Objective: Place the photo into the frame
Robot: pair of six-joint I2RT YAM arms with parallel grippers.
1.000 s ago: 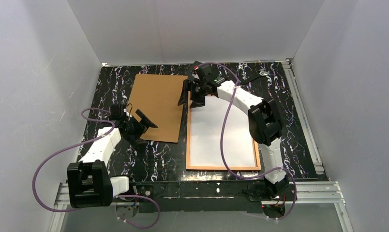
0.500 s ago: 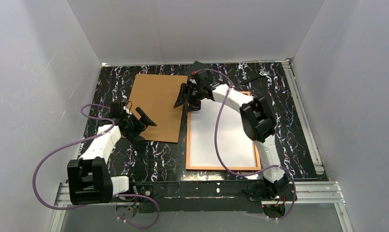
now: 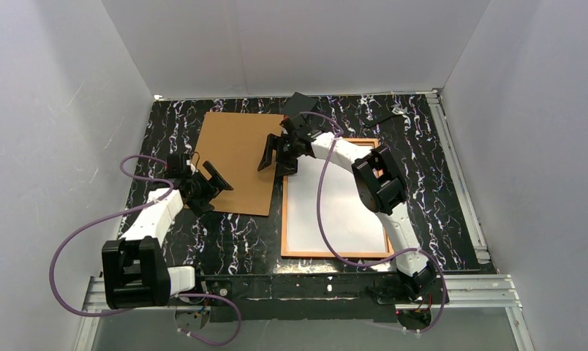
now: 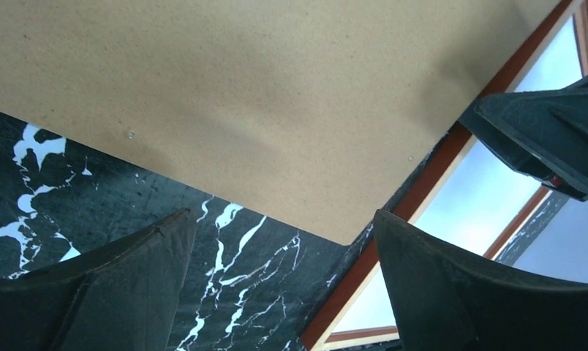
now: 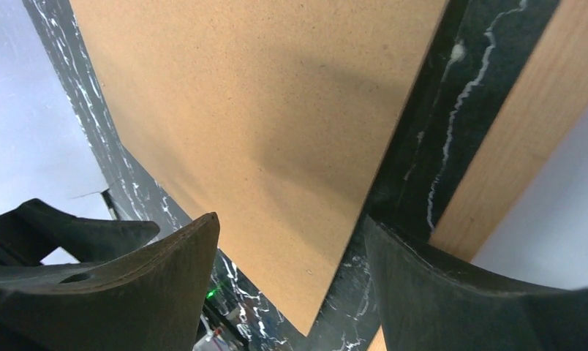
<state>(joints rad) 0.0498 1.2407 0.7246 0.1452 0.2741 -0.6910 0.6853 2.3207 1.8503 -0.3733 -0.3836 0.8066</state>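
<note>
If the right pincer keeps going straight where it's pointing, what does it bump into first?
Probably the brown cardboard board, near its edge beside the frame. The right pincer aims down there, though the bare table between them is close.

A brown cardboard board (image 3: pixel 236 159) lies flat on the black marbled table (image 3: pixel 229 241)

Left arm (image 3: pixel 156 216) and right arm (image 3: pixel 342 155) outstretched, jaws seemingly apart
</note>
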